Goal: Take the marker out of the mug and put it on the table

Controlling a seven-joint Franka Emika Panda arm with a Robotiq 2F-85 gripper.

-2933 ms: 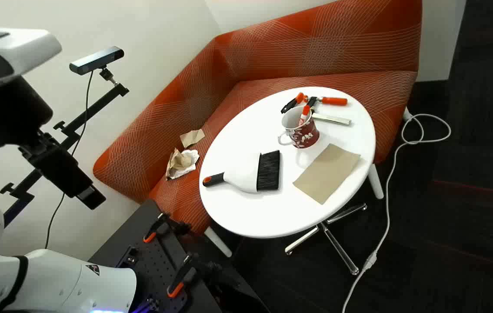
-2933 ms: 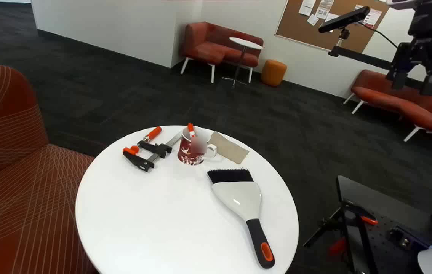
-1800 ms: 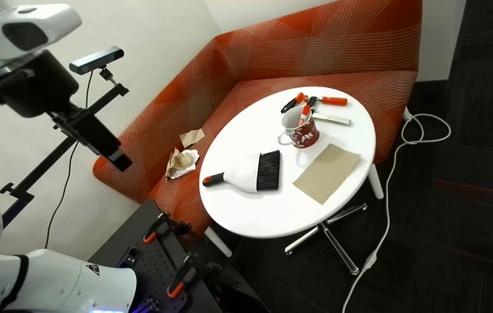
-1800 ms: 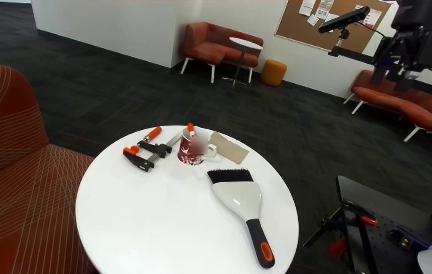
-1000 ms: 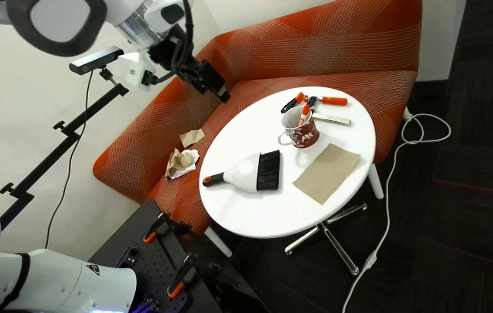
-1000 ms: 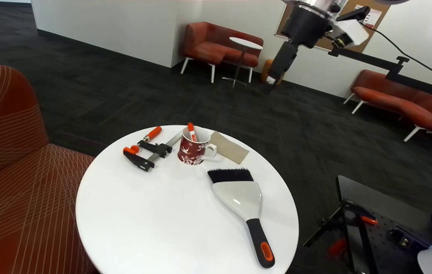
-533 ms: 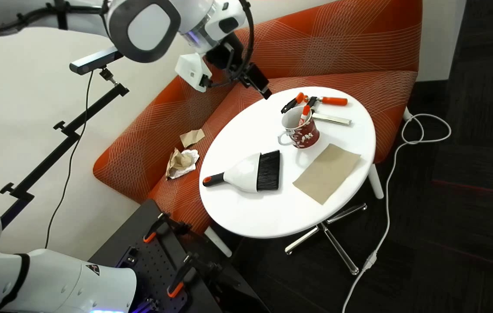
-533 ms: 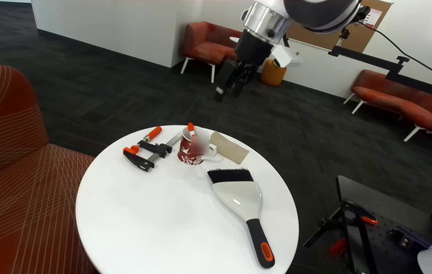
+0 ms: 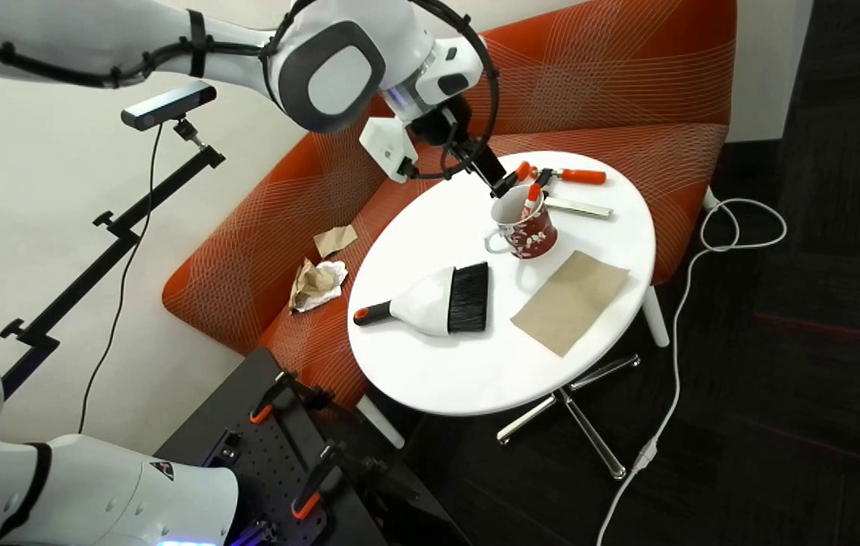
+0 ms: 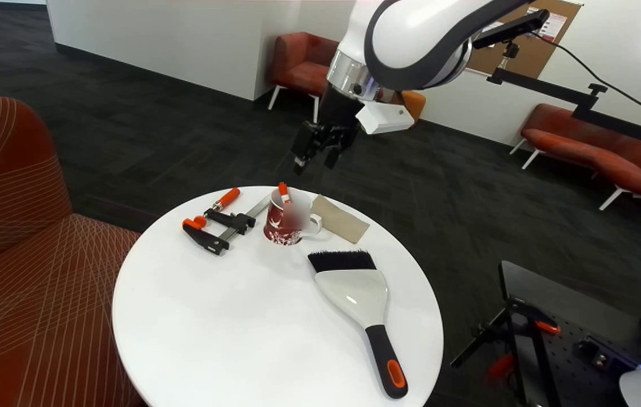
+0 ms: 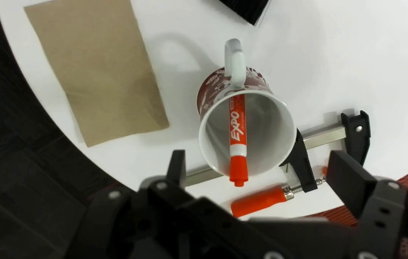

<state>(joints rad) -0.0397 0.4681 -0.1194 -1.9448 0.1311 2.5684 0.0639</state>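
The orange-red marker (image 11: 238, 122) with a white band leans inside the mug, its cap sticking out over the rim; it also shows in both exterior views (image 9: 532, 197) (image 10: 283, 191). The mug (image 9: 535, 241) stands upright on the white round table (image 9: 415, 375). It is dark red with white flowers outside and white inside, and its handle points up in the wrist view (image 11: 268, 122). My gripper (image 11: 258, 156) is open and empty. It is above the table near the mug (image 10: 315, 165), with its fingers apart on both sides of the marker's cap in the wrist view.
A bar clamp with an orange handle (image 11: 258, 201) lies right beside the mug. A white brush with black bristles (image 9: 430, 303) and a tan sheet (image 9: 570, 303) lie on the table. An orange-red bench (image 9: 589, 83) stands behind it.
My arm has swung from far off to the side over to the table, and the gripper has come down close to the mug. The mug and marker have not moved.
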